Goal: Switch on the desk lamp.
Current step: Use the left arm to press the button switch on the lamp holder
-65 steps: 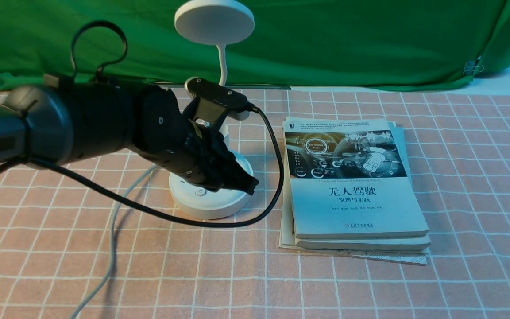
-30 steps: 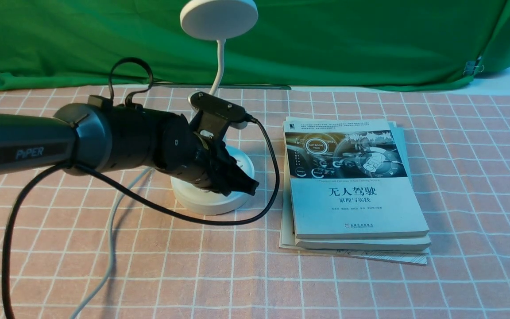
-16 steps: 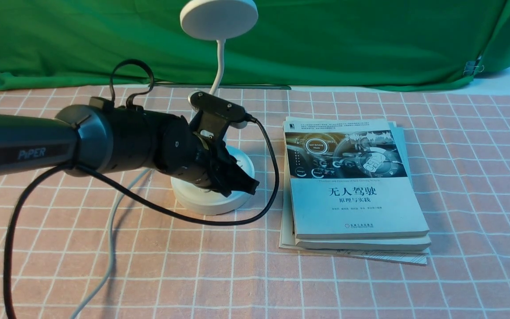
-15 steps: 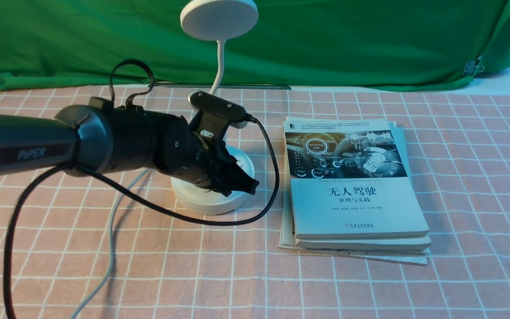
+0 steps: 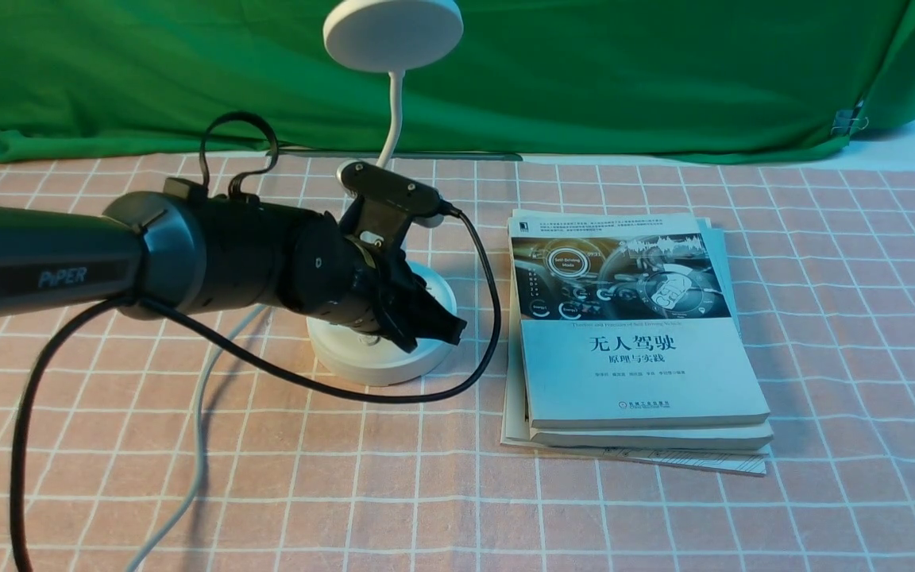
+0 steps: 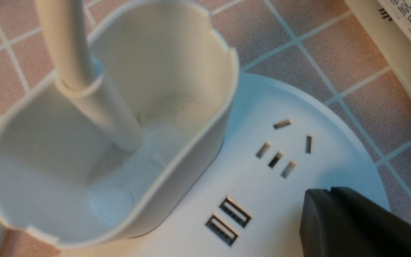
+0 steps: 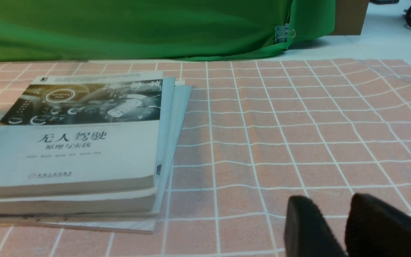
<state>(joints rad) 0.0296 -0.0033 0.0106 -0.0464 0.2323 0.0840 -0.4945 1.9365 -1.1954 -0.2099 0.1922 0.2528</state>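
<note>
The white desk lamp stands left of centre. Its disc head [image 5: 392,33] is up on a thin neck [image 5: 394,119] above the round base [image 5: 382,361], and I see no glow from it. My left gripper [image 5: 451,330] is shut and empty, with its tip low over the right side of the base. In the left wrist view the lamp's cup [image 6: 112,121], the sockets [image 6: 284,150] and the USB ports [image 6: 228,221] show, with the shut left gripper [image 6: 328,191] over the base rim. The buttons are hidden. My right gripper [image 7: 328,205] hangs over bare cloth, its fingers slightly apart.
A stack of books [image 5: 632,334] lies just right of the lamp base and shows in the right wrist view as the books [image 7: 73,142]. The lamp's white cord [image 5: 202,413] runs toward the front left. A black arm cable [image 5: 489,318] loops between base and books. A green backdrop [image 5: 624,71] hangs behind.
Since 2.2 s ago the left arm has dropped and reached farther over the base, and the lamp has shifted slightly right and back. Over the last second the gripper has barely moved.
</note>
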